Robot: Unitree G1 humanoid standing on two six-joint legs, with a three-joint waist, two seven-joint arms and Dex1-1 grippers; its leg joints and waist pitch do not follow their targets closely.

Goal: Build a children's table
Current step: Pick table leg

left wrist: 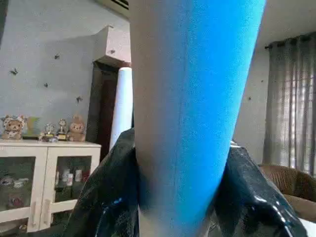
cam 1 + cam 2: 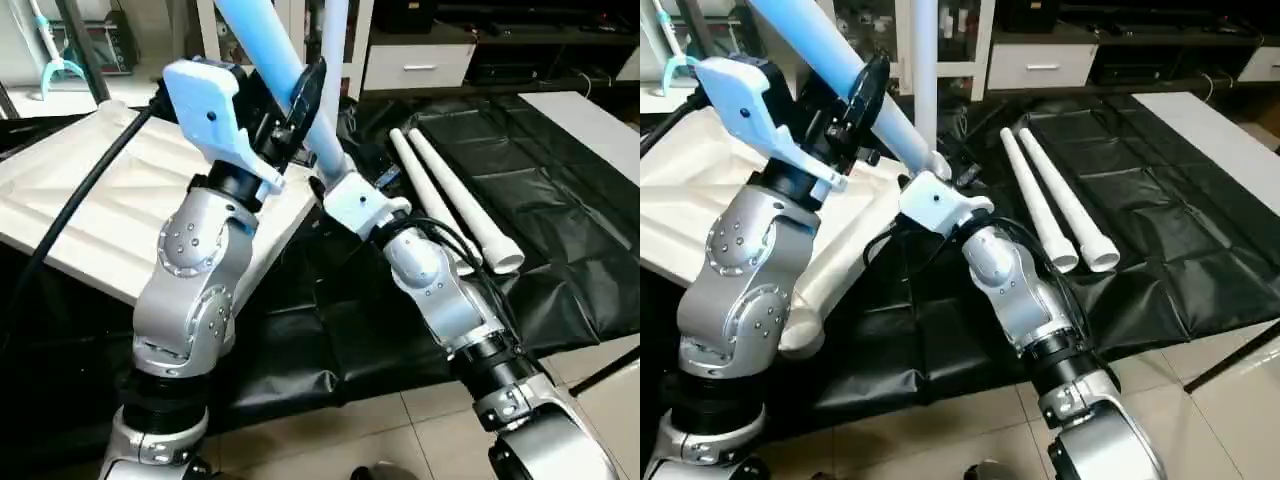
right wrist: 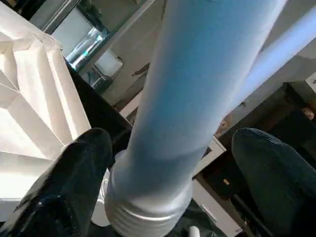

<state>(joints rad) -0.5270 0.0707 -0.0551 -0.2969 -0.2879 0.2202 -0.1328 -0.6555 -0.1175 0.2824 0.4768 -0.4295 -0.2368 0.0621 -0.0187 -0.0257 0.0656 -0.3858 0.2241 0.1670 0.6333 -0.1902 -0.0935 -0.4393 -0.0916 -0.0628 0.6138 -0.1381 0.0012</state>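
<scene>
Closest to you in the left eye view are both silver forearms, rising over black sheeting [image 2: 540,170]. Your left gripper [image 2: 300,105] is clamped on a long white tapered tubular leg [image 2: 262,45] that slants up and away. Behind it lies the white plastic rectangular tabletop [image 2: 100,210], ribbed underside up, tilted on the left. Two more white legs [image 2: 455,205] lie side by side on the sheeting, well apart from the grippers.

Your right eye view shows the right gripper [image 2: 940,170] at the lower end of the held leg, and another white leg [image 2: 925,70] standing upright behind.

Your left wrist view shows black fingers [image 1: 106,197] pressed on either side of the leg.

Your right wrist view shows the right gripper's black fingers [image 3: 74,182] spread wide around the leg's ridged lower end [image 3: 148,207], one finger clearly apart from it, with the tabletop's ribs alongside.
</scene>
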